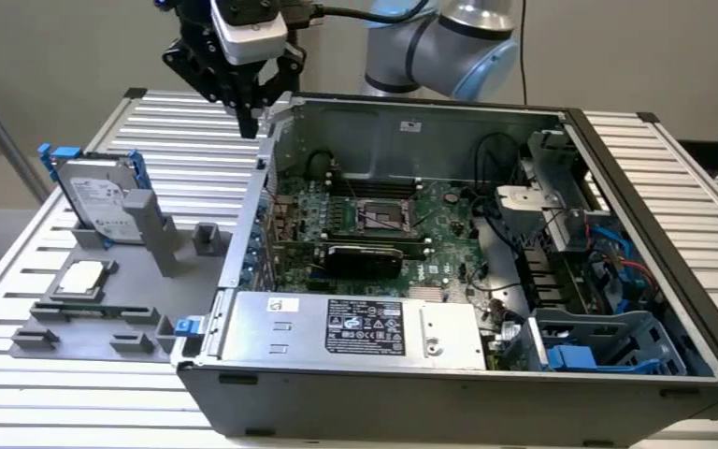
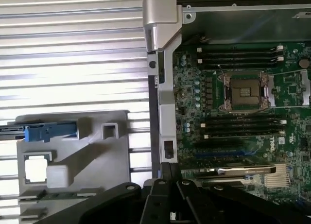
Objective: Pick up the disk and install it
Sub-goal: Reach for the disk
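Ribbed pale metal tabletop (image 1: 658,159) carries, at the exterior view's left, a grey plastic fixture (image 1: 147,281) in which the flat silver-grey, white-labelled disk (image 1: 100,196) with blue rails stands upright. Further right the black hand (image 1: 251,120) hangs high over the wall of the open grey computer case (image 1: 459,412), well apart from the disk, fingertips seemingly pressed together on nothing. Descending unspread, it would likely knock the disk's top edge and tip it.

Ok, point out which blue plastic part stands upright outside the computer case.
The blue rails around the disk, propped on edge in the grey fixture. The blue drive cage sits inside the case; the small blue clip lies low.
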Robot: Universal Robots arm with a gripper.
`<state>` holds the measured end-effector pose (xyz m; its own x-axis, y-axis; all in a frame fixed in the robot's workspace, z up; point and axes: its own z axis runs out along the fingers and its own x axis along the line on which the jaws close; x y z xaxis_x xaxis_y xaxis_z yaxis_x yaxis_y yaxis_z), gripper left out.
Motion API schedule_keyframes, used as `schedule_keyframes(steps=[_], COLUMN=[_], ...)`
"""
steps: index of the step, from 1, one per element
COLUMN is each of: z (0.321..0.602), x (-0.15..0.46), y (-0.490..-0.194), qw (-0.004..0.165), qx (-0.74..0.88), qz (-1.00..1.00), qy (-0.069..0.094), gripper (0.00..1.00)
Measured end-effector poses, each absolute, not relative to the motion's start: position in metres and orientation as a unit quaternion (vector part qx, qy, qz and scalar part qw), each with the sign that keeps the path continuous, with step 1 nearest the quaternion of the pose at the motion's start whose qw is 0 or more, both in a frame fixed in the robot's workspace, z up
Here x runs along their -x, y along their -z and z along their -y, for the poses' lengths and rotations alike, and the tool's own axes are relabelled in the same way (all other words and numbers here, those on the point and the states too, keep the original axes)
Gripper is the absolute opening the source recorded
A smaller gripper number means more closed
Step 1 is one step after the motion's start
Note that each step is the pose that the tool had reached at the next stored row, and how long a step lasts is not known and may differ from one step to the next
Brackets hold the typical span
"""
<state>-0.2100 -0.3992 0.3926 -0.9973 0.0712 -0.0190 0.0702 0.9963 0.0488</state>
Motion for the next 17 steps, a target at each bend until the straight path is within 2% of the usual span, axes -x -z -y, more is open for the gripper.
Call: schedule_keyframes(steps=[17], z=[0.399], x=[0.287], y=[-0.393], qw=[0.010], qx=[-0.035], qz=[-0.999], qy=[-0.024], gripper=[0.00])
